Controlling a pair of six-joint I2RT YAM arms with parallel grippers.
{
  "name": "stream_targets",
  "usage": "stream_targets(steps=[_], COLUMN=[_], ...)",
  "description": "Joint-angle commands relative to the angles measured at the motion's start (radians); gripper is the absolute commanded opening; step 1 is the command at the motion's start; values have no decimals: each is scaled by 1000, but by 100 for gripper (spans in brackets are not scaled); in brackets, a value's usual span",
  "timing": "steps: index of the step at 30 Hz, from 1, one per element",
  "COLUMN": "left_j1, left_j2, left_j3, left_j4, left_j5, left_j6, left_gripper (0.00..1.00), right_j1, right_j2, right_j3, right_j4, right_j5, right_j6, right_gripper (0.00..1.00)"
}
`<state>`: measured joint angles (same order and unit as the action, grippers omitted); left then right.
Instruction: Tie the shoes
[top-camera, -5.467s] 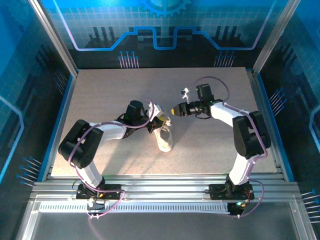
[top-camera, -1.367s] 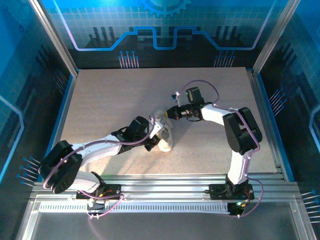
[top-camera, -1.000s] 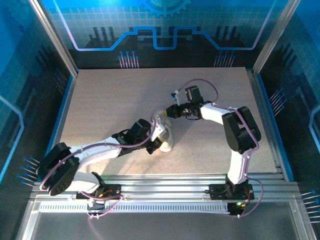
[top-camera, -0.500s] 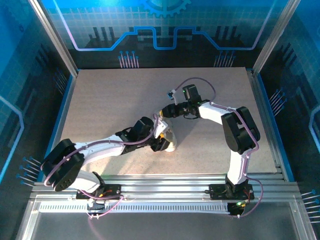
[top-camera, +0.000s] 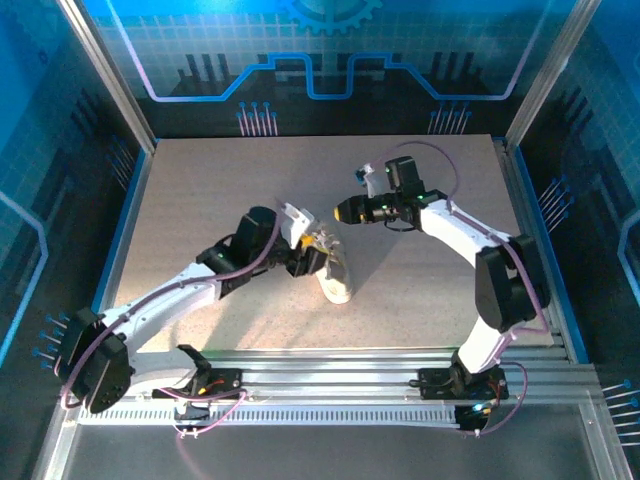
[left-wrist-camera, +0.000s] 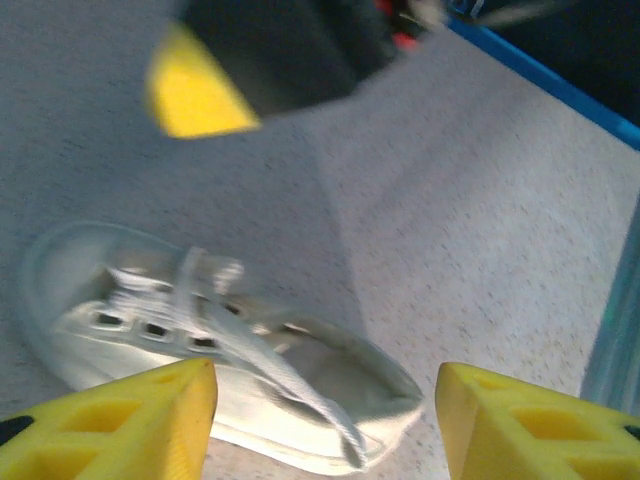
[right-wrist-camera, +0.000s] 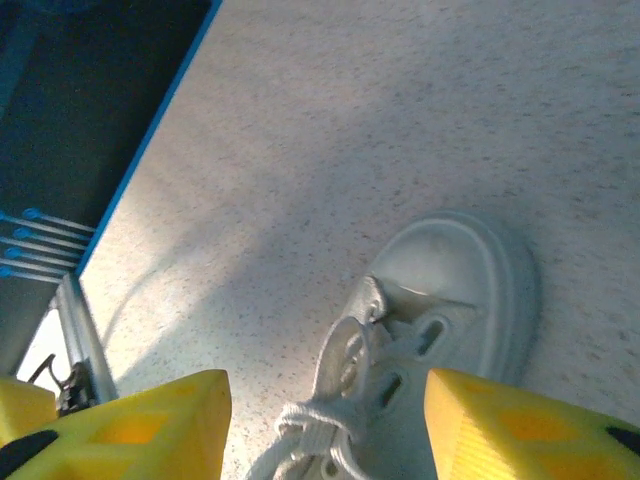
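The small white sneaker (top-camera: 337, 278) lies in the middle of the table, toe toward the far edge. In the left wrist view the sneaker (left-wrist-camera: 200, 350) is blurred, with a lace (left-wrist-camera: 290, 385) lying slack across its opening. My left gripper (left-wrist-camera: 325, 420) hangs open above it with nothing between its yellow fingers (left-wrist-camera: 110, 420). In the right wrist view the toe cap (right-wrist-camera: 450, 265) and a small lace knot (right-wrist-camera: 320, 425) lie below my open right gripper (right-wrist-camera: 325, 430). From above, the left gripper (top-camera: 312, 255) is at the shoe's left side, and the right gripper (top-camera: 343, 211) is just beyond its far end.
The speckled grey table (top-camera: 220, 190) is bounded by a blue rail (right-wrist-camera: 150, 140) and aluminium frame posts (top-camera: 105, 75). The right gripper's yellow tip (left-wrist-camera: 195, 95) shows at the top of the left wrist view. Open table surface lies behind and to both sides of the shoe.
Both grippers have drawn away from the shoe. The left one went up and back to the left, and the right one went up a little. The sneaker stays put.
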<state>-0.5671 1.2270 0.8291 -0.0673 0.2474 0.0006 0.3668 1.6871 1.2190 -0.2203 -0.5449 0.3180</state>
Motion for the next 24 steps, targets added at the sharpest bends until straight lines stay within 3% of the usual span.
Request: stream_targets(steps=[1, 6, 10, 20, 24], left_j1=[119, 238, 291, 295, 306], left_j2=[26, 190, 360, 549, 563], left_j3=[57, 127, 279, 354, 347], left_j4=[-44, 21, -55, -3, 33], left_j5=[90, 207, 264, 263, 283], left_j6=[-20, -9, -61, -116, -39], left_gripper=[56, 55, 53, 53, 53], right_j1=[68, 258, 391, 466, 473], right_j2=[-99, -213, -206, -3, -3], right_j3=[-17, -114, -123, 1, 22], right_j4=[-160, -202, -218, -399, -443], right_j5=[191, 410, 519, 597, 630], right_j6=[-15, 8, 59, 98, 87], right_gripper=[55, 59, 62, 63, 54])
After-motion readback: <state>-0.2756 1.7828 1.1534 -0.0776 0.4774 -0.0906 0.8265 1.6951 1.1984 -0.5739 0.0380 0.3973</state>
